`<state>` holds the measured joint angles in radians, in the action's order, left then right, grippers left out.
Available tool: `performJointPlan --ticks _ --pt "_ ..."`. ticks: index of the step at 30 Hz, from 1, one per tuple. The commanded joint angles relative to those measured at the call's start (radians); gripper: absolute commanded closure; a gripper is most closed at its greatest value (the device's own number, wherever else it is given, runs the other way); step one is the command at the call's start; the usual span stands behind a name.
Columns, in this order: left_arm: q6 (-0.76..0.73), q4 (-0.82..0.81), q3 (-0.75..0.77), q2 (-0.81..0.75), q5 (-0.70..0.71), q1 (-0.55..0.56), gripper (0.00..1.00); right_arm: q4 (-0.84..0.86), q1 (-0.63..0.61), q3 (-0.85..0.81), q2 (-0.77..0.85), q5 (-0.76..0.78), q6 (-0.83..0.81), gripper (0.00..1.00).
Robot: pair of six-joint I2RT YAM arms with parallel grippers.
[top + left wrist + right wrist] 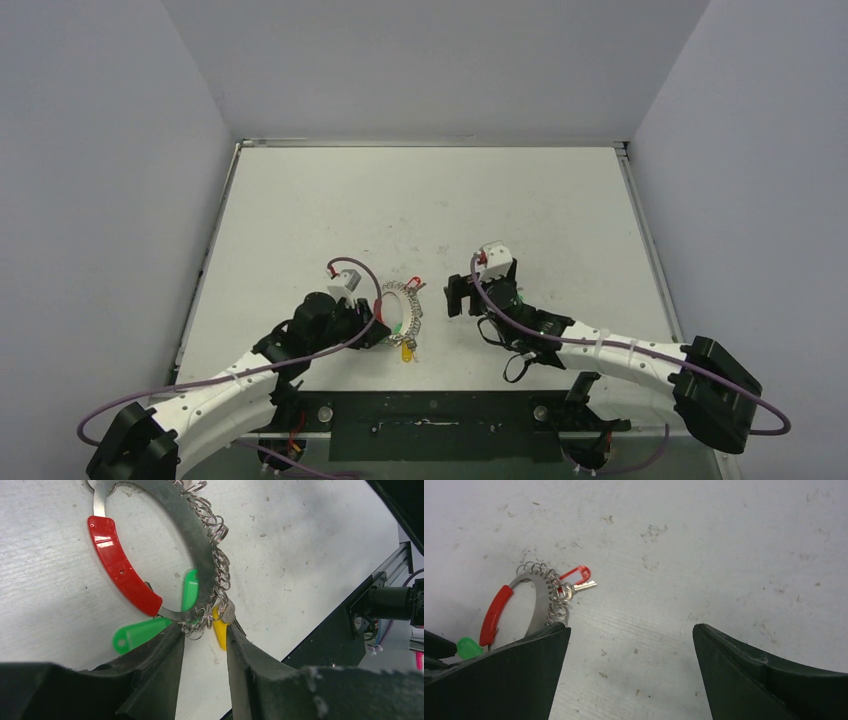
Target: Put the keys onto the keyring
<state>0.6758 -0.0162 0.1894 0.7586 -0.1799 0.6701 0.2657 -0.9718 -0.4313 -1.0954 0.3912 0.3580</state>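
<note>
Left fingers (150, 680) part open above keyring (195, 540) on desk (300, 555), green keys (137, 634), yellow key (219, 630) near the fingertips; right fingers (499, 675) spread wide, empty.

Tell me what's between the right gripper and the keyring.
Just bare table, seen in the top view: the right gripper sits open beside the keyring with nothing in the gap. The red key juts from the ring just beyond that stretch.
</note>
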Motion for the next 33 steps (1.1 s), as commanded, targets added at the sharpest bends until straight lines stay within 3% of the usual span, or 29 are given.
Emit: performJointPlan --ticks 1,8,15,19,22,24,27,33 --pt "0.006 -0.145 0.01 0.052 -0.008 0.02 0.65 -0.152 0.056 -0.055 -0.069 -0.105 0.226 0.0" --pt "-0.011 -0.221 0.028 0.153 0.007 0.049 0.63 0.028 0.074 -0.093 -0.314 -0.396 0.327 0.04" --pt "-0.003 -0.283 0.038 0.22 0.031 0.123 0.67 0.074 0.106 -0.259 -0.538 -0.557 0.34 0.2" --pt "0.008 -0.348 0.035 0.249 0.054 0.166 0.7 0.107 0.131 -0.368 -0.669 -0.685 0.356 0.44" --pt "0.005 -0.384 0.039 0.276 0.066 0.187 0.71 0.112 0.139 -0.445 -0.763 -0.788 0.363 0.72" --pt "-0.002 -0.411 0.043 0.295 0.066 0.193 0.71 0.117 0.143 -0.479 -0.806 -0.833 0.367 0.81" --pt "-0.011 -0.465 0.042 0.312 0.056 0.197 0.71 0.111 0.149 -0.496 -0.816 -0.851 0.357 0.78" --pt "-0.026 -0.401 0.046 0.224 0.105 0.198 0.59 -0.092 0.154 -0.503 -0.689 -0.726 0.2 0.46"
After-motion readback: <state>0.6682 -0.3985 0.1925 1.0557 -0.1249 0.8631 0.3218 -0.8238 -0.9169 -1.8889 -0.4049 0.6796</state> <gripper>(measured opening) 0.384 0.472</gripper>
